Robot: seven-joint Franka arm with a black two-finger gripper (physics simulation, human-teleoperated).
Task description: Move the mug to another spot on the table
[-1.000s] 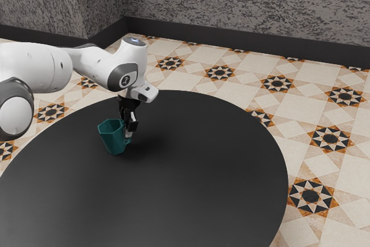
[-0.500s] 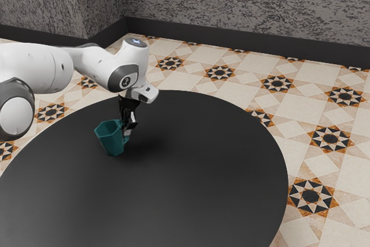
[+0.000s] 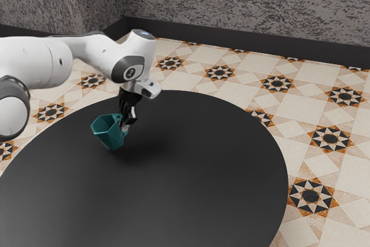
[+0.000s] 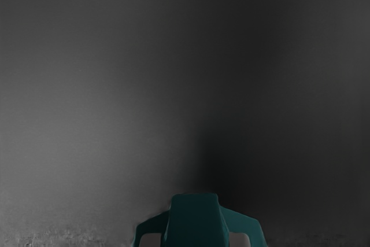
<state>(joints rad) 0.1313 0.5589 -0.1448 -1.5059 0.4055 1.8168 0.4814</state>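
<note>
We have the tool [image 3: 126, 122] pinching the teal mug [image 3: 107, 131] on its handle side, fingers closed on it from above, near the surface's [image 3: 202, 189] edge at the exterior view's left. The mug hangs tilted, its mouth leaning toward the exterior view's left and its lowest corner very close to the dark top; we cannot tell whether it is fully clear. In the wrist view the mug's handle part [image 4: 196, 221] sits just under our hand, with bare surface [image 4: 173, 85] stretching ahead. An off-centre grip like this lets the mug swing, so we judge the carry should be slow and smooth, with a little more height first so the low corner cannot drag. There is plenty of open room toward the exterior view's right. On arrival we should lower until the base meets the top, let the mug settle level, and only then spread the fingers.
</note>
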